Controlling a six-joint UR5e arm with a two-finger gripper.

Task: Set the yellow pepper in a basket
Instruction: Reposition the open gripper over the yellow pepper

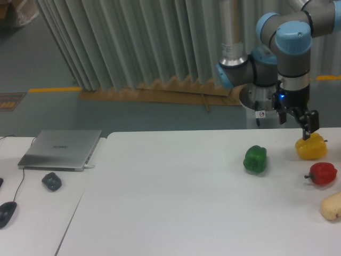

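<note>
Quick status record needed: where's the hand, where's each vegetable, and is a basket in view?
hand: high above the table, fingers apart
yellow pepper: on the table, far right, not gripped
green pepper: left of the yellow one
red pepper: in front of the yellow one
beige lump: at right edge, nearest the camera
basket: none in view

beige lump [332, 207] cut by right edge

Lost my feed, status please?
Hand well clear of yellow pepper, grip state unclear. Pepper on table, ungrasped. No basket in view. Red pepper close beside.
</note>
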